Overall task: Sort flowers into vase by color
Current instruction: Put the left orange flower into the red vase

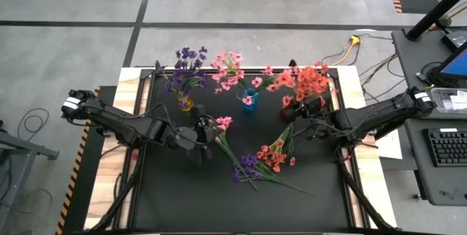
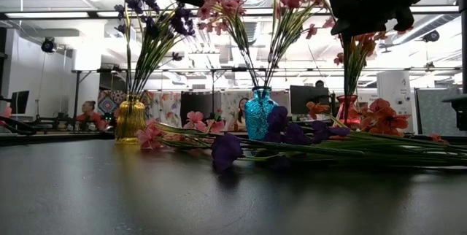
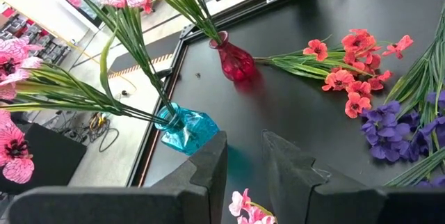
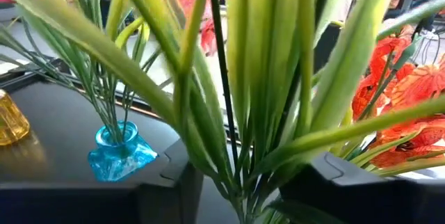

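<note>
Three vases stand at the table's far side. A yellow one [image 1: 186, 103] holds purple flowers, a blue one [image 1: 249, 102] holds pink, and a red one [image 2: 346, 109] holds coral-red. Loose sprigs lie on the table: pink [image 1: 223, 123], purple [image 1: 248, 163] and coral-red [image 1: 276, 155]. My right gripper [image 4: 243, 175] is open high on the red vase's green stems [image 4: 240, 113], which rise through the gap between its fingers. My left gripper [image 3: 245, 165] hangs open above the pink sprig's blossoms [image 3: 247, 210], with nothing between its fingers. My right gripper's fingers [image 4: 174, 182] stand level on either side of the stems [image 4: 243, 196] above the red vase. I cannot tell whether a finger touches the leaves. The stems stand upright in the vase.
The loose sprigs lie crossed over one another at the middle of the black tabletop [image 1: 182, 191]. The pink and purple stems point toward the near right, the coral-red ones toward the red vase. Wooden strips [image 1: 128, 118] and a metal frame edge the table. A desk with a keyboard [image 1: 445, 147] stands off to the right.
</note>
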